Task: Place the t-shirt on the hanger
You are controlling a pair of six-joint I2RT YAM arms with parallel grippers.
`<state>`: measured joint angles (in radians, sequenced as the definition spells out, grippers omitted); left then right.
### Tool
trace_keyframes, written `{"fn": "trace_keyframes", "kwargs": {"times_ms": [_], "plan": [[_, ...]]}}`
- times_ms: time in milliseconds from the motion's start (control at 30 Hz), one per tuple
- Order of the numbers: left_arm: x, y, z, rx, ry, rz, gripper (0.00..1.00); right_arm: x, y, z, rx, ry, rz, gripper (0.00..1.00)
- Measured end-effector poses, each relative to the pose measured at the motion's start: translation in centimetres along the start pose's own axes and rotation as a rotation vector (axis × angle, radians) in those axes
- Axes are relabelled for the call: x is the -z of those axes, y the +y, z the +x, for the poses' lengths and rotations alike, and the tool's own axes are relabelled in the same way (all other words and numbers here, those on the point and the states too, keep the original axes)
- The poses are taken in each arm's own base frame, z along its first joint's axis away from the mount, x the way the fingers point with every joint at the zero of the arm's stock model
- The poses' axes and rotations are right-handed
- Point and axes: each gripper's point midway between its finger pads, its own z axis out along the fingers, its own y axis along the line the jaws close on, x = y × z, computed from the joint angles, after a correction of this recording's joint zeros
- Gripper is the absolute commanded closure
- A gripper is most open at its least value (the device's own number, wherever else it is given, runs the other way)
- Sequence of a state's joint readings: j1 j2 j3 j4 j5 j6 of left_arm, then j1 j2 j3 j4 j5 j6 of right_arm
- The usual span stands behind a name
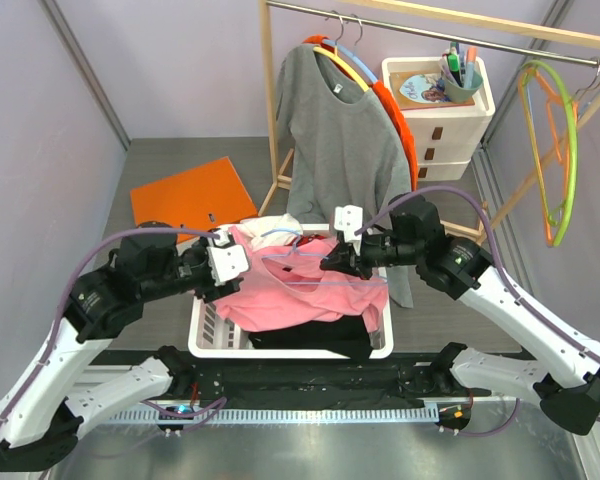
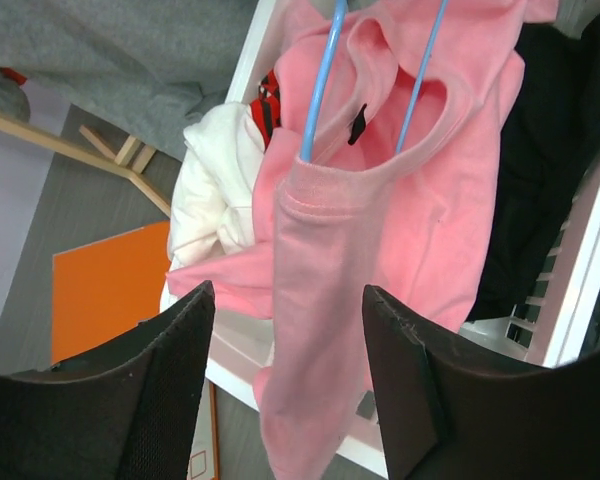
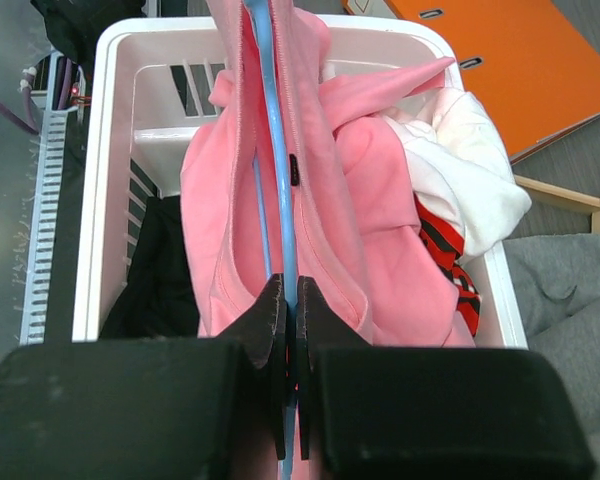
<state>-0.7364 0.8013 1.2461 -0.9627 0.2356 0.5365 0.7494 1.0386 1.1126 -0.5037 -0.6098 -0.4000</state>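
The pink t-shirt (image 1: pixel 298 292) is draped over a white basket (image 1: pixel 208 340), with the light-blue wire hanger (image 1: pixel 302 262) threaded through its neck opening. In the right wrist view my right gripper (image 3: pixel 290 292) is shut on the hanger (image 3: pixel 273 150), and the t-shirt (image 3: pixel 365 200) folds around the wire on both sides. My left gripper (image 2: pixel 288 290) is open. A hanging part of the t-shirt (image 2: pixel 330 300) dangles between its fingers (image 2: pixel 170 390) without being pinched. The hanger's two wires (image 2: pixel 318 95) run into the collar beside the small dark label.
A white garment with a red print (image 3: pixel 460 210) and a black garment (image 1: pixel 330 335) lie in the basket. An orange folder (image 1: pixel 192 192) lies on the table behind it. A grey long-sleeved shirt (image 1: pixel 335 130) hangs on the wooden rack, with a lime-green hanger (image 1: pixel 570 150) at right and a white drawer unit (image 1: pixel 440 110) behind.
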Motion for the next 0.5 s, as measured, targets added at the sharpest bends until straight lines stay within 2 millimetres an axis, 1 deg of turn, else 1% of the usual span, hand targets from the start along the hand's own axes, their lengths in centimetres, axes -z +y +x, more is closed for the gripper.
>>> {"fn": "trace_keyframes", "kwargs": {"times_ms": [67, 100, 133, 167, 200, 233, 367, 500], "plan": [[-0.5, -0.1, 0.6, -0.015, 0.017, 0.010, 0.47, 0.0, 0.0, 0.0, 0.020, 0.000, -0.006, 0.99], [-0.8, -0.2, 0.9, -0.022, 0.027, 0.022, 0.56, 0.0, 0.0, 0.0, 0.031, 0.000, -0.008, 0.99], [-1.1, -0.4, 1.3, -0.029, 0.037, 0.035, 0.63, 0.0, 0.1, 0.0, 0.038, 0.000, -0.010, 0.99], [-1.5, -0.6, 1.5, -0.031, 0.043, 0.052, 0.72, 0.0, 0.1, 0.0, 0.044, -0.001, -0.013, 0.99], [-1.7, -0.7, 1.6, -0.031, 0.047, 0.064, 0.85, 0.0, 0.1, 0.0, 0.050, -0.001, -0.015, 0.99], [-2.1, -0.8, 1.7, -0.033, 0.052, 0.077, 0.87, 0.0, 0.1, 0.0, 0.055, -0.002, -0.016, 0.99], [-3.5, -1.3, 1.6, -0.019, 0.047, 0.130, 0.89, -0.4, 0.2, 0.1, 0.070, 0.000, -0.029, 0.99], [-4.4, -1.5, 0.4, 0.013, -0.011, 0.154, 0.90, -1.7, 0.3, 0.7, 0.058, 0.020, -0.056, 0.99]]}}
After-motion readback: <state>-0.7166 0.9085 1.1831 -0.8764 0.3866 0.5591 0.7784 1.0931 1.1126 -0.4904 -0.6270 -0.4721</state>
